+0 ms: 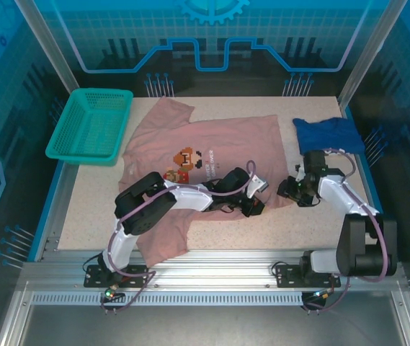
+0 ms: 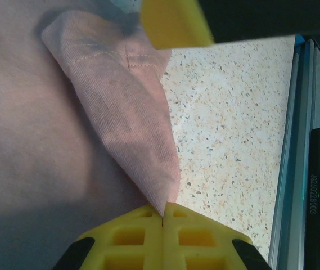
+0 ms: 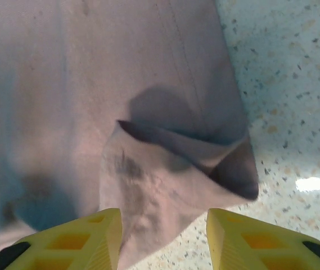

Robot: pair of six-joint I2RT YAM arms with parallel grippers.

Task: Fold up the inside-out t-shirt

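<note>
The left arm stretches toward 3 o'clock, left gripper (image 2: 163,211) pinched on the inside-out t-shirt (image 2: 126,124), while the right gripper (image 3: 164,222) (jaws parted) points toward 9 o'clock.

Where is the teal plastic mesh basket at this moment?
In the top view, the teal plastic mesh basket sits at the far left corner of the table, left of the dusty pink cloth t-shirt.

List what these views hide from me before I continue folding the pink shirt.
Left gripper: shut on a t-shirt fold in its wrist view; top view hides its fingertips under the wrist.
Right gripper: jaws apart with a t-shirt corner between; whether the pads touch it is unclear, right wrist view.
Lettering beside the print: too small, top view.
Lower hem: partly under the left arm, top view.
</note>
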